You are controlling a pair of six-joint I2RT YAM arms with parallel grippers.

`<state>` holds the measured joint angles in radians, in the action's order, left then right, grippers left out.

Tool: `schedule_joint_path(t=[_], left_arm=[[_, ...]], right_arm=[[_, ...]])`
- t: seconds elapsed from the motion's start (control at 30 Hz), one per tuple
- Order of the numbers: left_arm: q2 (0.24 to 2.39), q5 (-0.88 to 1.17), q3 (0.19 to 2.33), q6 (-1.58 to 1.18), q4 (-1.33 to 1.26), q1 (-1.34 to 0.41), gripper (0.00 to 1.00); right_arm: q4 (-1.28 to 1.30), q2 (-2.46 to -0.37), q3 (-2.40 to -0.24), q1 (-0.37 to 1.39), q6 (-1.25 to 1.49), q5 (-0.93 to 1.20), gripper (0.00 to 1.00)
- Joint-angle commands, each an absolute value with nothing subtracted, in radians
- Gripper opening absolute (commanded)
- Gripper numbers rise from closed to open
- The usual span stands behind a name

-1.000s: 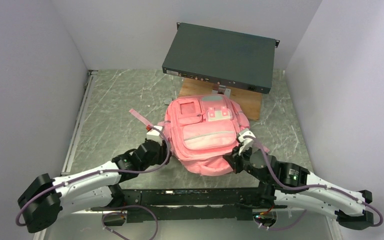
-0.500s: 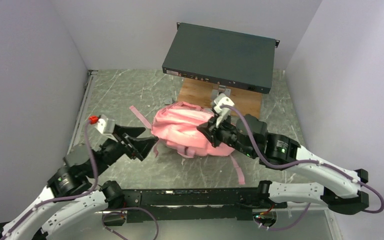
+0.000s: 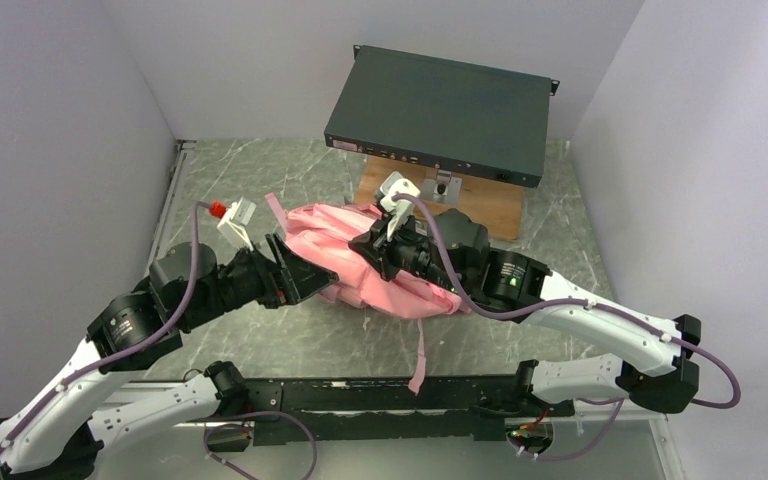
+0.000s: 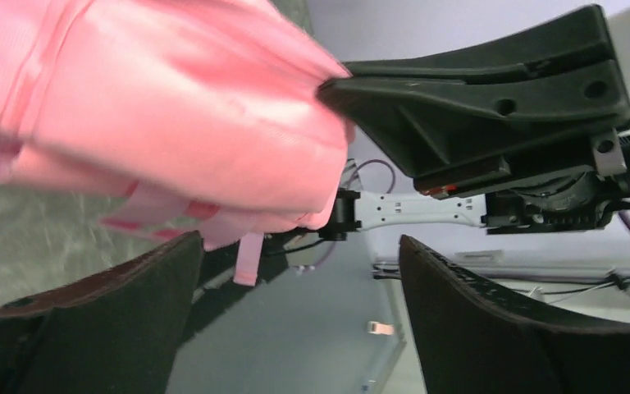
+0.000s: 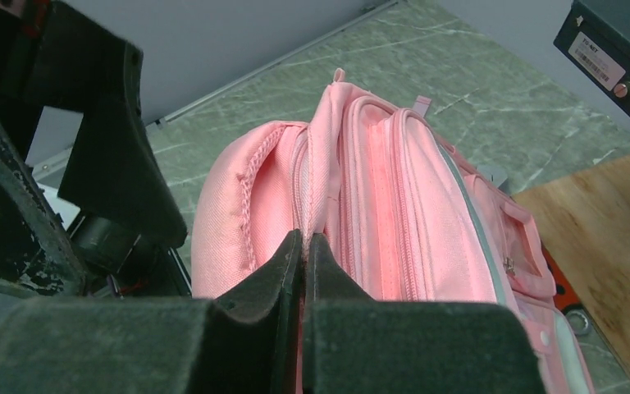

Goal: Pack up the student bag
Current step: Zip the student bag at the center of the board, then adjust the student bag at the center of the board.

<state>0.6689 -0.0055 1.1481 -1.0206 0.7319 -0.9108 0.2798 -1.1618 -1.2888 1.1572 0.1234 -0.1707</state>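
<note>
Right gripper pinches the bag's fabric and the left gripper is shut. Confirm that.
Not quite: the left gripper is open, its jaws spread wide in the left wrist view. The right gripper does pinch the bag's fabric.

Green marbled table (image 3: 220, 190) carries a wooden board (image 3: 490, 205) at the back, and the pink student bag (image 3: 335, 235) sits just in front of that board.

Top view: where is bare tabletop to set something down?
Bare green marble tabletop at back left, between the wall rail and the soft pink fabric backpack; also right of it, beside the wooden board. Crowded at centre around the backpack.
</note>
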Motion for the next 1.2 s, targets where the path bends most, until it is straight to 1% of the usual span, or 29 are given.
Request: schedule_joint_path(t=[0.0,0.2,0.33,0.37,0.43,0.5,0.53,0.57,0.67,0.7,0.77,0.87,0.9,0.97,1.07,1.17], left_arm=[[0.642,-0.019,1.14,-1.316,0.766,-0.9,1.0],[0.775,-0.099,1.276,-1.466,0.973,-0.869,1.0],[0.879,-0.003,1.309,-1.456,0.968,-0.783,1.0],[0.908,0.016,1.324,-1.461,0.993,-0.765,0.96],[0.936,0.035,1.328,-1.477,1.009,-0.746,0.77],[0.937,0.035,1.311,-1.508,1.015,-0.737,0.56],[0.933,0.022,1.306,-1.512,1.016,-0.732,0.44],[0.929,0.005,1.31,-1.501,1.023,-0.726,0.29],[0.927,-0.146,1.384,-1.375,1.059,-0.707,0.02],[0.926,-0.196,1.413,-1.311,1.054,-0.702,0.0],[0.931,-0.283,1.472,-1.126,0.989,-0.693,0.0],[0.955,-0.285,1.545,-0.681,0.784,-0.677,0.0],[0.969,-0.275,1.568,-0.578,0.736,-0.672,0.0],[1.02,-0.263,1.661,-0.415,0.703,-0.649,0.0],[1.15,-0.233,1.881,-0.252,0.735,-0.571,0.0],[1.306,-0.113,2.107,-0.168,0.769,-0.468,0.0]], right_arm=[[0.005,-1.136,-1.315,1.141,0.117,-0.17,0.0],[-0.025,-1.118,-1.277,1.141,0.113,-0.165,0.0],[-0.038,-1.101,-1.247,1.142,0.109,-0.165,0.0],[-0.04,-1.101,-1.244,1.142,0.108,-0.163,0.0],[-0.043,-1.102,-1.238,1.143,0.105,-0.161,0.0],[-0.048,-1.106,-1.234,1.143,0.103,-0.16,0.0],[-0.047,-1.108,-1.234,1.143,0.101,-0.158,0.0],[-0.044,-1.111,-1.235,1.143,0.1,-0.156,0.0],[-0.029,-1.109,-1.241,1.143,0.092,-0.163,0.0],[-0.015,-1.11,-1.248,1.142,0.092,-0.171,0.06],[0.06,-1.118,-1.28,1.143,0.094,-0.2,0.36],[0.162,-1.122,-1.329,1.141,0.121,-0.269,0.74],[0.187,-1.114,-1.331,1.141,0.13,-0.3,0.81],[0.211,-1.074,-1.311,1.141,0.134,-0.327,0.9],[0.23,-1.004,-1.254,1.141,0.135,-0.376,0.96],[0.252,-0.951,-1.198,1.14,0.139,-0.433,0.99]])
